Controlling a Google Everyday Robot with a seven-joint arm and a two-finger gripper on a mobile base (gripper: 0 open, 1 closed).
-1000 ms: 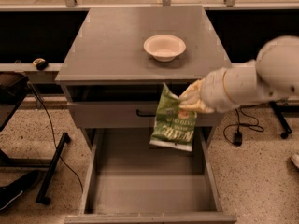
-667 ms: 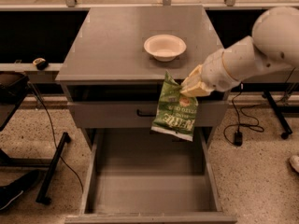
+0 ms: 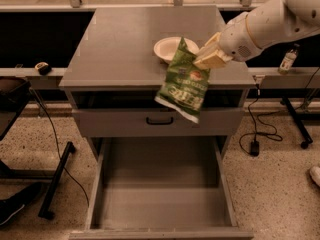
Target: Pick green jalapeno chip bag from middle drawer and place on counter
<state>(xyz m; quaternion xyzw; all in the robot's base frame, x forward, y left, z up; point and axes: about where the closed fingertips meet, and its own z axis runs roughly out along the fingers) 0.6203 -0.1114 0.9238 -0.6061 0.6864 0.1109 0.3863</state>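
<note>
My gripper (image 3: 204, 59) is shut on the top edge of the green jalapeno chip bag (image 3: 183, 85). The bag hangs tilted over the counter's front edge, its lower end in front of the grey drawer front. The arm comes in from the upper right. The middle drawer (image 3: 160, 194) is pulled open below, its floor bare. The counter (image 3: 120, 44) is the grey top of the cabinet, with the bag's upper part over its front right area.
A white bowl (image 3: 169, 48) sits on the counter just behind the bag. The closed drawer front with a black handle (image 3: 160, 120) lies under the counter edge. A small bottle (image 3: 288, 60) stands on the ledge at right. Cables and a stand foot lie on the floor.
My gripper has lifted the bag up and back, from in front of the drawer front to the height of the counter's front edge.
</note>
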